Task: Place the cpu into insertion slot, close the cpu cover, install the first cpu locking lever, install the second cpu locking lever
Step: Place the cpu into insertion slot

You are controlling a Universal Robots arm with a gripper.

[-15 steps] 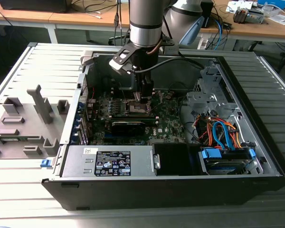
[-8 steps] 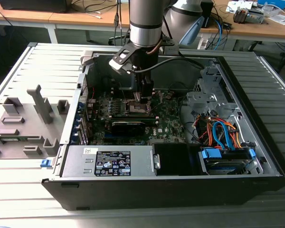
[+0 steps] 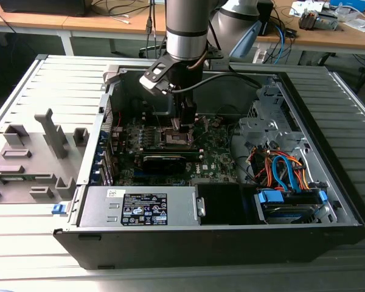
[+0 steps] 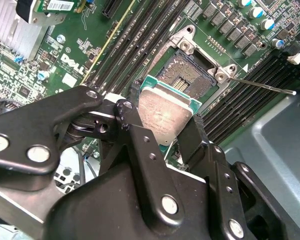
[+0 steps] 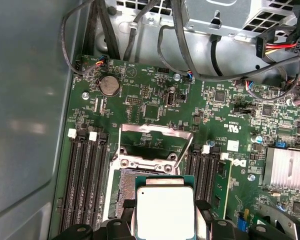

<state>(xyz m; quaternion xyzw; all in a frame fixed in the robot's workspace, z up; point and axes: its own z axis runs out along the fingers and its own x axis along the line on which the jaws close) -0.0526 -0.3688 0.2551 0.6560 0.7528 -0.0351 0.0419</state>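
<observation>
The black metal gripper (image 4: 165,122) clamps the small square silver-topped cpu (image 4: 160,115) flat between its fingers, with the open dark insertion slot (image 4: 187,75) apparently just beneath its fingertips.

Open computer case (image 3: 201,243) holds motherboard (image 5: 140,87) and cables (image 3: 285,170).

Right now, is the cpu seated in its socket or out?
Out: the claw holds the cpu above the socket, whose contacts lie bare.
</observation>
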